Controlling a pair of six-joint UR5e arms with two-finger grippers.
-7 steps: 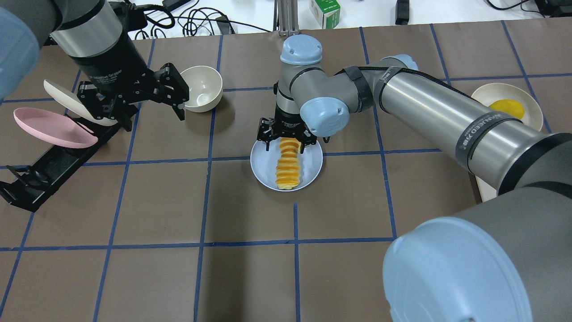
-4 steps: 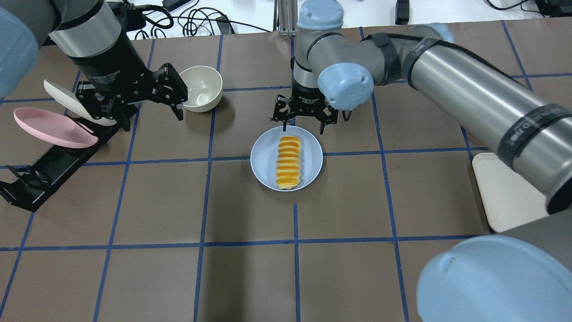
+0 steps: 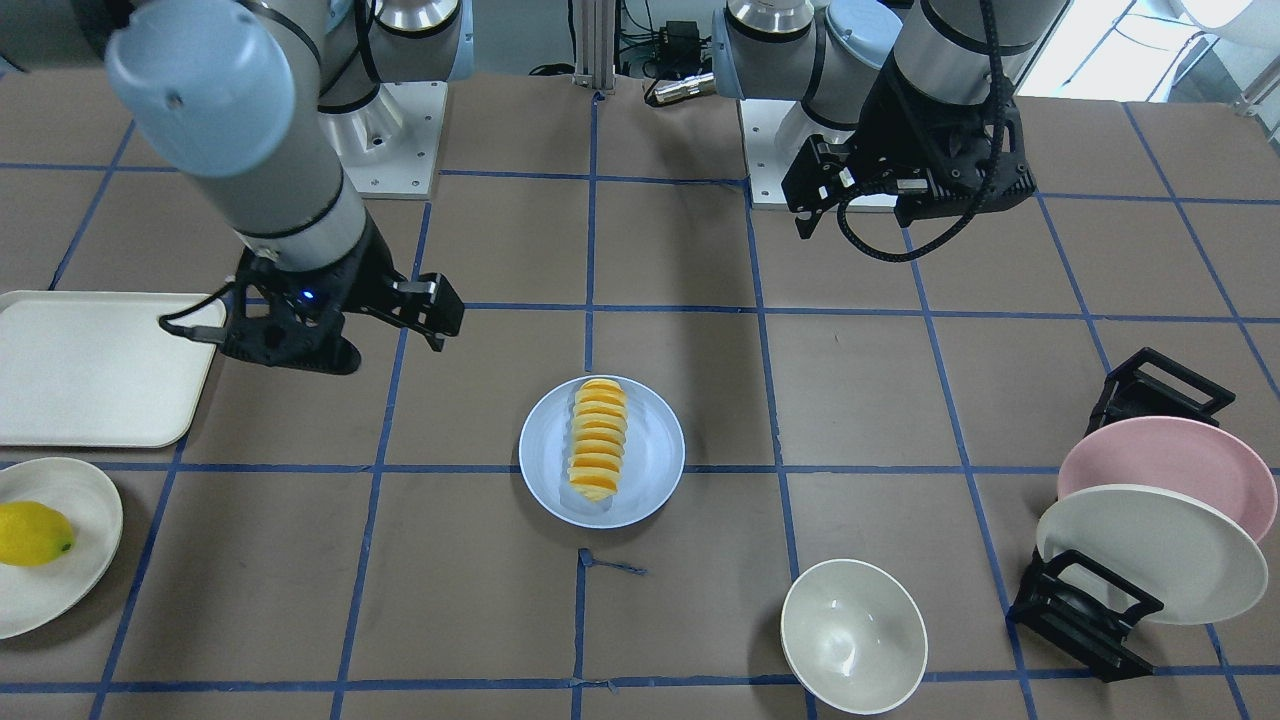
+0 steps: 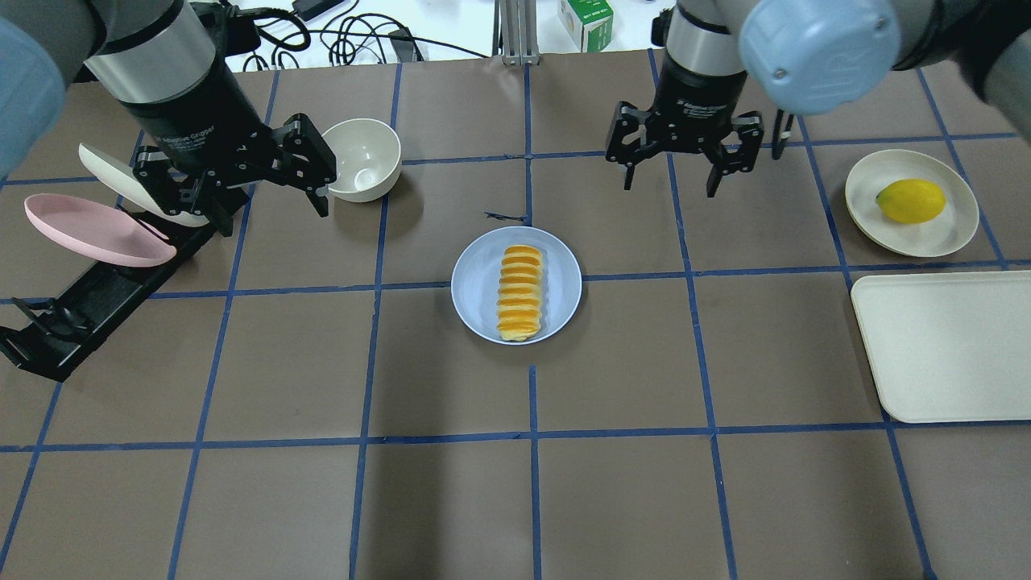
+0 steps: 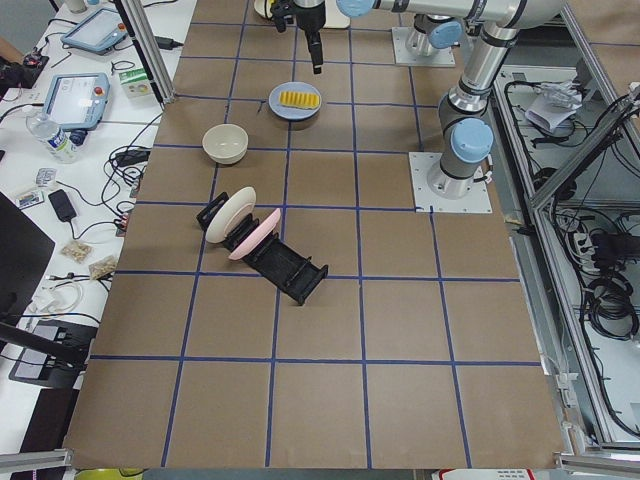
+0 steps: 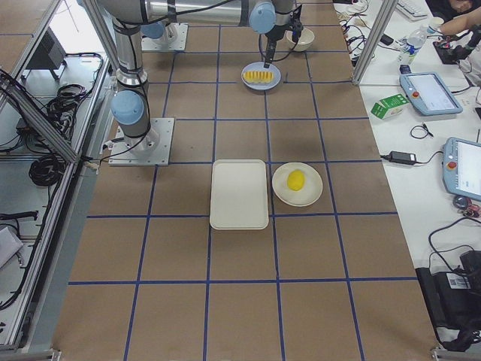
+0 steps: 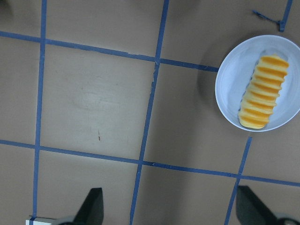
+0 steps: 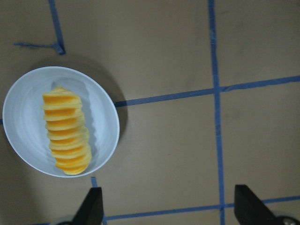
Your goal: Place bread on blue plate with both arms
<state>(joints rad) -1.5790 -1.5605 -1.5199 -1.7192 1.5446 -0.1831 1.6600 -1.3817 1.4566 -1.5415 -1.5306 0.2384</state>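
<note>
While left claw [image 4: 270,211] and right claw [image 4: 670,187] gape wide, bread [image 4: 519,294] lies on blue plate [image 4: 474,283], bowl [image 4: 366,159] nearby.

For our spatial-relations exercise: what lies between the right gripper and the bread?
Only bare table and the plate's rim, between right gripper and bread; overhead view.

So the right gripper [image 4: 670,190] hangs pointing straight down, out past the far-right side of the blue plate [image 4: 475,270], jaws spread wide, nothing in them. The left gripper [image 4: 267,217] points straight down, off to the plate's far-left, also wide open.
</note>
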